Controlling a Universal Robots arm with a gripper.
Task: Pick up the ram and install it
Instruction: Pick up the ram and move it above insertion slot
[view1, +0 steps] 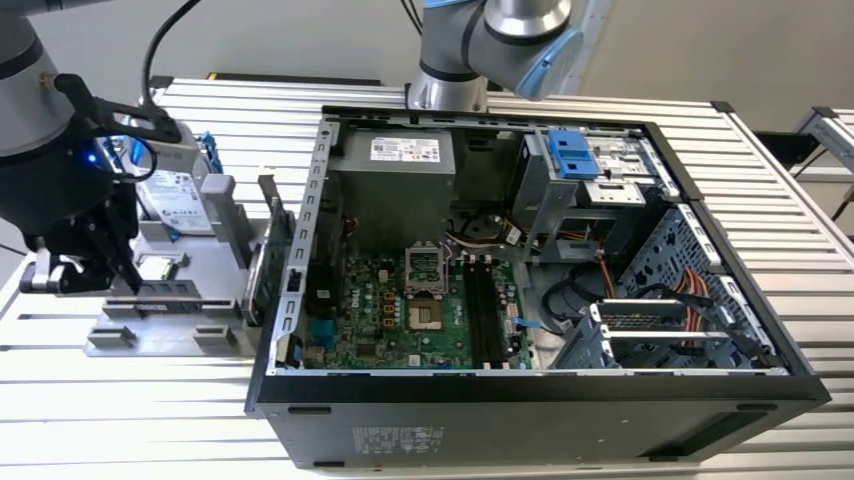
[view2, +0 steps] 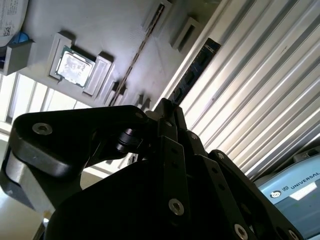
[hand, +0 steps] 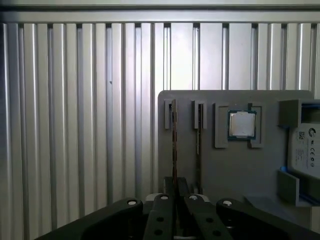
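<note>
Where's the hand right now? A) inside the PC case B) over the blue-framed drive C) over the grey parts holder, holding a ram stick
C: in the first wrist view the hand sits at the grey parts holder, holding one ram stick, lifted out of its slot.

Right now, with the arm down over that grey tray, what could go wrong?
The gripper holds the ram, lifted out of its slot; a bump could shift or bend it. A second stick stands close beside and could get knocked. The chip lies in the same grey tray, so a snag might jolt it too.
</note>
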